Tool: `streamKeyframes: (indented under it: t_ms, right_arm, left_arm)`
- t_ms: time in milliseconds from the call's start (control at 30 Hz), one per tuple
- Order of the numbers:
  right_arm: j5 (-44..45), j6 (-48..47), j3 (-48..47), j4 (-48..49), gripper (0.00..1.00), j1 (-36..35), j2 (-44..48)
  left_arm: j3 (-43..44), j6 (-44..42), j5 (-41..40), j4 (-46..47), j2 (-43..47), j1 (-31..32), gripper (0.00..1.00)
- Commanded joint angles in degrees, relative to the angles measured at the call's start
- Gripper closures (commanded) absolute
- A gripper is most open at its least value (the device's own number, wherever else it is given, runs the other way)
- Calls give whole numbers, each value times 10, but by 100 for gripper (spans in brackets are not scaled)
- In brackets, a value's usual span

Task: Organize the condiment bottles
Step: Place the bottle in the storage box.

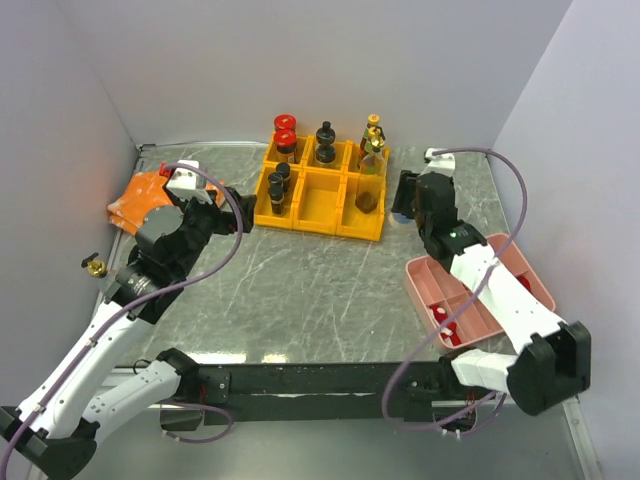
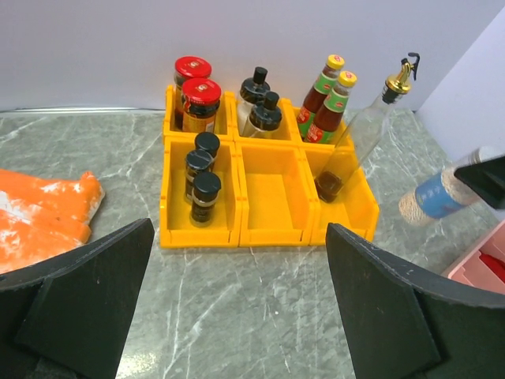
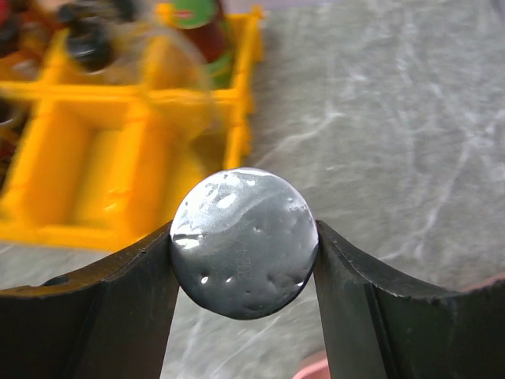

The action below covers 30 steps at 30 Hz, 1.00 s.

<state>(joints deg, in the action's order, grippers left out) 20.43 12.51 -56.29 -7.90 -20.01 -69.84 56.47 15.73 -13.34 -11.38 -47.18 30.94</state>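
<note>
A yellow six-compartment bin rack (image 1: 322, 203) stands at the back centre. It holds red-capped jars (image 1: 285, 133), black-capped bottles (image 1: 325, 142), yellow-green-capped sauce bottles (image 1: 373, 133), small dark bottles (image 1: 277, 185) and a leaning clear bottle with a gold pourer (image 2: 359, 134). The front middle compartment (image 2: 270, 197) has nothing in it. My left gripper (image 2: 241, 316) is open and empty over the table, in front of the rack. My right gripper (image 1: 403, 205) is shut on a blue-labelled bottle (image 2: 434, 196) with a silver cap (image 3: 245, 241), just right of the rack.
An orange cloth (image 1: 140, 200) lies at the back left. A pink tray (image 1: 515, 270) with red and white packets (image 1: 445, 320) sits at the right under my right arm. A small gold-topped object (image 1: 95, 265) lies at the left edge. Walls close in the left, back and right sides.
</note>
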Motion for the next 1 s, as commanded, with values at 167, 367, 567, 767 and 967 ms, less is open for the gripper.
streamKeyframes:
  t_ms: [167, 367, 567, 767, 967]
  right_arm:
    - [-21, 34, -113, -48, 66, -172, 13]
    - [-38, 9, -192, 9, 66, -226, -83]
    - [3, -42, -300, 43, 66, -231, -227]
    - [53, -84, -408, 43, 67, -228, -357]
    - [95, -91, -457, 69, 68, -216, -431]
  left_arm:
    - [-13, -1, -46, 36, 34, -3, 4]
    - [-28, 2, -97, 50, 72, -3, 4]
    - [-35, 2, -108, 56, 91, -4, 4]
    - [-28, 4, -103, 48, 92, -4, 4]
    - [-28, 7, -99, 50, 102, -4, 4]
